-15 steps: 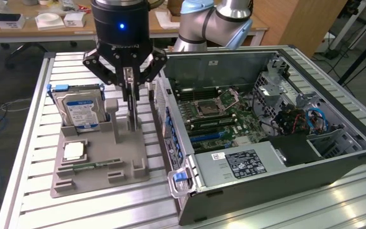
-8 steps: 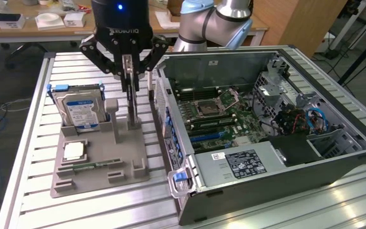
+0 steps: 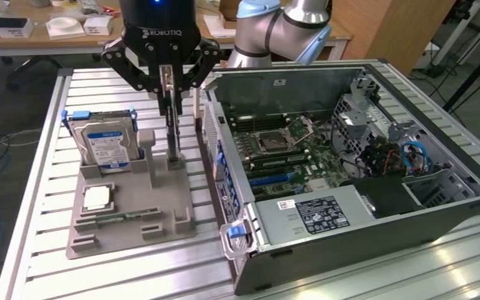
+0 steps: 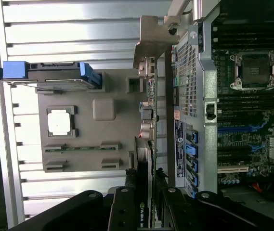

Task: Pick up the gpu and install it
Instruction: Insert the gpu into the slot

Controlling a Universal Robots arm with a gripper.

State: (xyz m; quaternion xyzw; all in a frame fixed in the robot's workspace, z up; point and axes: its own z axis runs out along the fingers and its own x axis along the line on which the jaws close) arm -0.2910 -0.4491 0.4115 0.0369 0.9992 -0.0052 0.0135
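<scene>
The gpu (image 3: 172,128) stands on edge in a slot of the grey holder (image 3: 132,220), at about 9 o'clock from the open case (image 3: 332,250) in the exterior view. The fingers (image 3: 163,79) come straight down onto it and pinch its top edge from both sides, so the card hangs directly below them. Its foot looks to be still in the slot, though the exterior view is too edge-on to be sure. In the wrist view its long axis runs up and down the picture, parallel to the case's side wall, with the pale bracket (image 4: 152,36) at the end away from the fingers. The case wall is just beside the card at 3 o'clock, leaving a narrow gap. The hard drive (image 3: 107,145) stands at 9 o'clock on the same holder, apart from the card. Above the card the space is open, and the motherboard (image 3: 294,150) lies exposed inside the case. The worktop (image 3: 48,265) carries both holder and case.
</scene>
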